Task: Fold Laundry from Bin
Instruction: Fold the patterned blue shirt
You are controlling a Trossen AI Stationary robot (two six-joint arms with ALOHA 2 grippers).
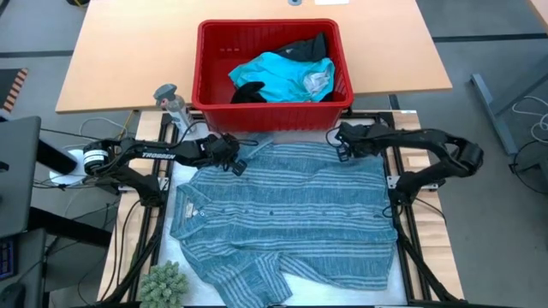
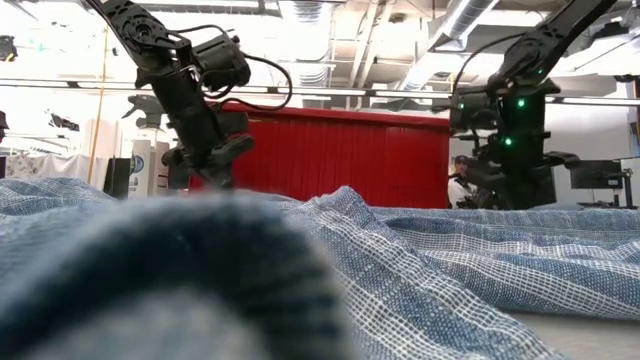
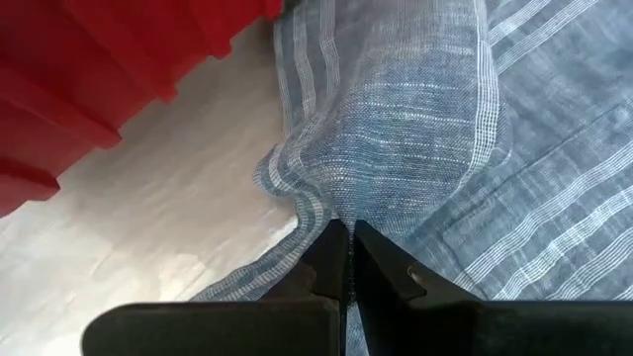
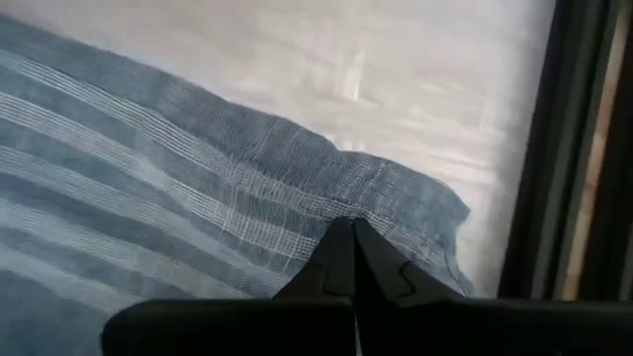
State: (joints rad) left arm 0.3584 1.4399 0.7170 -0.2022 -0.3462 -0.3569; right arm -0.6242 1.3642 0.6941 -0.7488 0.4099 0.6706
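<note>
The blue-grey striped shirt (image 1: 287,214) lies spread on the white table top, collar toward the left. My left gripper (image 1: 233,160) is shut on the shirt's far left part, just in front of the bin. My right gripper (image 1: 342,145) is shut on the shirt's far right corner. The red bin (image 1: 214,85) stands at the far side. A turquoise garment (image 1: 282,77) and black ones (image 1: 304,47) lie inside it. My left gripper pinches a raised fold of the striped cloth (image 3: 334,203) between its two fingers, near the shirt's far edge. The cloth bunches into a ridge at the fingertips, and the rest lies on the table. My right gripper pinches the shirt's far edge close to its corner (image 4: 348,206) between its two fingers. The corner puckers at the fingertips, and the cloth around it rests flat on the table.
A small grey bottle (image 1: 171,101) stands left of the bin. A green plant (image 1: 163,282) sits at the near left corner. Dark frame rails (image 1: 402,214) run along the table's right side. A wooden table (image 1: 120,51) carries the bin.
</note>
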